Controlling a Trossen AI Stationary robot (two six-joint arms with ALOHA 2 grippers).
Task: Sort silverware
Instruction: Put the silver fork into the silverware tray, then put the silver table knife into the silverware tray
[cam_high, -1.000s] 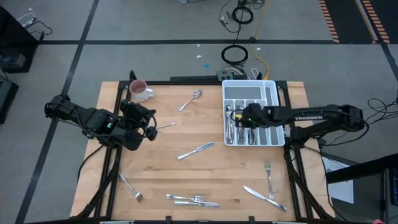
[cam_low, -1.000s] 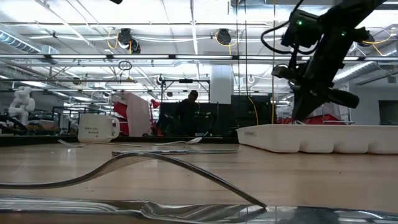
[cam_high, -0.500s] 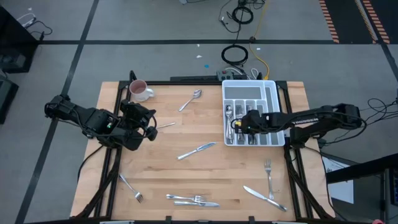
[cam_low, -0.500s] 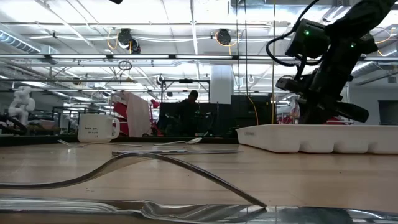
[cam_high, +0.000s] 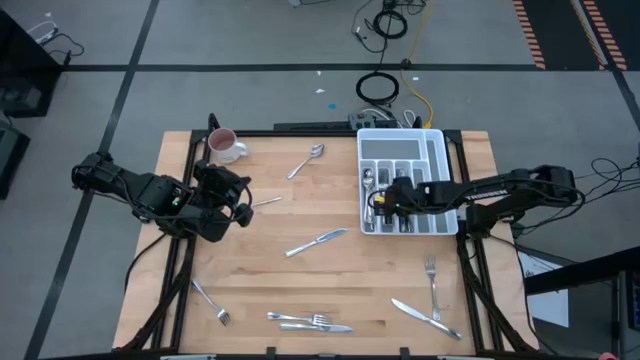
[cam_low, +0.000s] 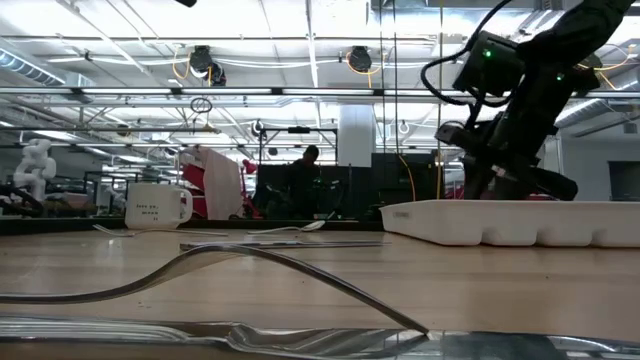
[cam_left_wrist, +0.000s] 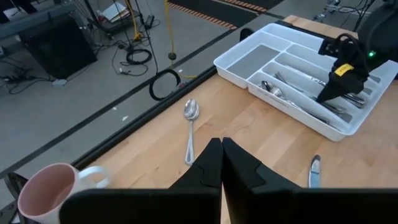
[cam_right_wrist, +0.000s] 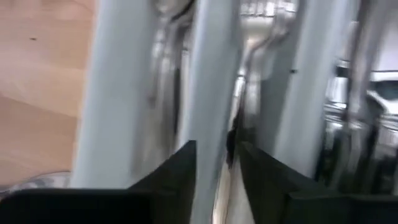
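Observation:
Loose silverware lies flat on the wooden table: a spoon (cam_high: 310, 158) at the far middle, a knife (cam_high: 316, 241) in the centre, a fork (cam_high: 211, 301) near left, a fork and knife (cam_high: 305, 320) at the near edge, and a fork (cam_high: 432, 280) with a knife (cam_high: 425, 317) near right. More pieces lie in the white tray (cam_high: 440, 135). My right gripper (cam_right_wrist: 214, 149) is open, low in the tray's left compartments, one finger on each side of a fork handle (cam_right_wrist: 249, 99). My left gripper (cam_left_wrist: 221, 142) hangs shut over the table's left, holding nothing.
A white mug (cam_high: 222, 145) with a pink inside stands at the far left corner. A short silver piece (cam_high: 266, 201) lies just right of my left gripper. Bare wood lies between the central knife and the tray. Cables lie on the floor beyond the far edge.
My right gripper has sunk into the tray and shifted slightly toward its near left corner. The left arm and the loose silverware have kept still.

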